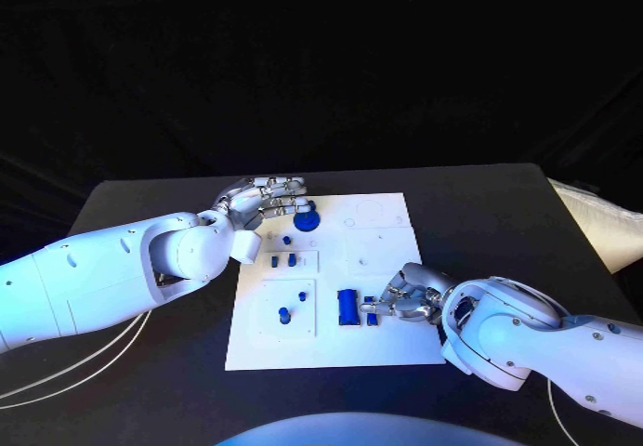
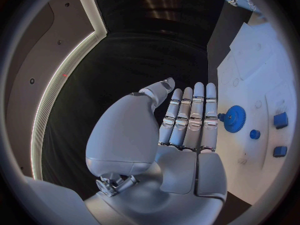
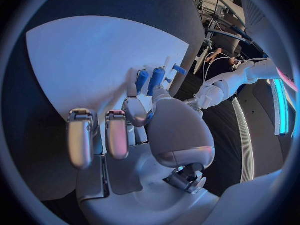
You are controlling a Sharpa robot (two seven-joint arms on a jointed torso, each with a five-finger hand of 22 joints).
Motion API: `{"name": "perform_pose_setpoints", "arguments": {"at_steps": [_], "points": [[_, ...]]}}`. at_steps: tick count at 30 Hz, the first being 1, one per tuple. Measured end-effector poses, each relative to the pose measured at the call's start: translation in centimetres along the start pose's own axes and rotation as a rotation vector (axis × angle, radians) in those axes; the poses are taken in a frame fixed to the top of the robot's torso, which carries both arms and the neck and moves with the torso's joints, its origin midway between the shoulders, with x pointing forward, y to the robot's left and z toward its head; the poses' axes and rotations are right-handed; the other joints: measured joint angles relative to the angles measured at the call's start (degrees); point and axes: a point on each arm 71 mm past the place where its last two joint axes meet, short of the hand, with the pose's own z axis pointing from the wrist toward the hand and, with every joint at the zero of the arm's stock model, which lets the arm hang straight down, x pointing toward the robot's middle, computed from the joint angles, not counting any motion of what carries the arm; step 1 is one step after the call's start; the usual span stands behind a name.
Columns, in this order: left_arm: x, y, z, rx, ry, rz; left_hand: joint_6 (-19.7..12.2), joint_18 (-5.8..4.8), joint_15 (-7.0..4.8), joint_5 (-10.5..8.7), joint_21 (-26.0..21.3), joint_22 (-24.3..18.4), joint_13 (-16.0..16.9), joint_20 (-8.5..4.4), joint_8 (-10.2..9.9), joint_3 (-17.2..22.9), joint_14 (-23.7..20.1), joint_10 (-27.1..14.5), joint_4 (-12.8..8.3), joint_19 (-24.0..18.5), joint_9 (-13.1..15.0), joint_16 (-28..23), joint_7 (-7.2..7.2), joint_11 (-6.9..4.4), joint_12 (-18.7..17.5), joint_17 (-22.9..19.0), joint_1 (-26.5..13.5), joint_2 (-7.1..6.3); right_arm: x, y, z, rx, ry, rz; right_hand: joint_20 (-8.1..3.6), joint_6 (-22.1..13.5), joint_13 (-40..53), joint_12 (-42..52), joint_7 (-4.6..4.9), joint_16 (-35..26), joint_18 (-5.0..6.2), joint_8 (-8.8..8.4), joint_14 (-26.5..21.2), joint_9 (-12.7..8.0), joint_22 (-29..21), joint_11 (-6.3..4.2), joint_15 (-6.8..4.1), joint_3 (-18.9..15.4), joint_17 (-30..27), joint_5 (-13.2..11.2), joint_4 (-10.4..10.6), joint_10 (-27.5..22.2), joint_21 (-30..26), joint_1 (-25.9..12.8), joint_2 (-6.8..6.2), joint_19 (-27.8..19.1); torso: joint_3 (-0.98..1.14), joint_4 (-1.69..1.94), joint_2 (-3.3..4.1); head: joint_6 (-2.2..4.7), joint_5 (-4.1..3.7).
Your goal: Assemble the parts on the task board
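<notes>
the task board (image 1: 382,346) is lying flat in the middle of the black desk (image 1: 496,209), long side running away from the robot.

the left hand (image 1: 263,200) is hovering over the board's far left corner. in the left wrist view the left hand (image 2: 187,130) is showing its fingers (image 2: 199,110) straight and side by side, with nothing between them and the thumb; the hand is holding nothing and is standing part open. a blue gear (image 1: 307,222) is sitting on the board just beside those fingertips; in the left wrist view the gear (image 2: 235,118) is lying close to the fingers, and whether they are touching it cannot be told.

small blue parts (image 1: 288,260) are sitting in a raised white tile nearer the robot than the gear, and two more blue pieces (image 1: 293,307) are lying in a larger tile at the board's near left.

the right hand (image 1: 409,299) is resting over the board's near right area, just beside a long blue block (image 1: 347,307). a smaller blue part (image 1: 372,310) is lying between that block and the hand. in the right wrist view the right hand (image 3: 147,130) is showing some fingers curled inward while the thumb and one finger are reaching toward upright blue cylinders (image 3: 152,80) near the board's edge. whether the hand is pinching a part there cannot be told.
</notes>
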Motion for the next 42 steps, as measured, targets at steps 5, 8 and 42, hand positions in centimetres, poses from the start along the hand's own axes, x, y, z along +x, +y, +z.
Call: {"name": "perform_pose_setpoints", "arguments": {"at_steps": [5,8,42], "points": [[-0.02,0.00,-0.01,0.000,0.000,0.000,0.0,0.00,0.00,0.00,0.0,0.0,0.0,0.00,0.0,0.0,0.0,0.0,0.0,0.0,0.0,0.0,0.00,0.00,0.0,0.0,0.0,0.00,-0.04,-0.02,-0.03,-0.002,-0.004,-0.005,0.00,-0.2,0.0,0.0,-0.22,-0.2,0.00,0.00,0.0,0.2,0.0,0.00,0.00,-0.6,0.0,-0.4,-0.3,0.0,0.0,0.0,0.01,0.0,0.00,0.00,0.00,-0.01,0.01],[-0.02,-0.01,-0.01,0.000,0.000,0.000,0.0,0.00,0.00,0.00,0.0,0.0,0.0,0.00,0.0,0.0,0.0,0.0,0.0,0.0,0.0,0.0,0.00,0.00,0.0,0.0,0.0,0.00,-0.11,-0.10,-0.14,-0.003,-0.008,-0.010,0.00,-0.4,0.1,0.0,0.00,-0.2,0.00,0.23,0.0,0.6,0.0,0.00,0.00,-1.3,0.0,0.8,-1.0,0.0,0.0,2.4,0.71,0.0,0.01,-0.01,0.00,-0.01,-0.03],[-0.08,-0.01,0.00,0.000,-0.001,0.000,0.0,0.00,0.00,0.00,0.0,-0.1,0.0,0.00,0.0,0.0,0.0,0.0,0.0,0.0,0.0,0.0,0.00,0.00,0.0,0.0,0.0,0.00,0.35,-0.51,-0.26,-0.032,0.018,-0.106,0.00,-0.8,0.6,0.0,-0.04,-0.4,0.00,0.47,0.0,1.7,0.0,0.01,0.00,-3.8,0.0,0.9,-5.0,0.0,-0.2,9.5,1.28,0.0,0.02,0.01,0.00,-0.11,-0.16]]}}
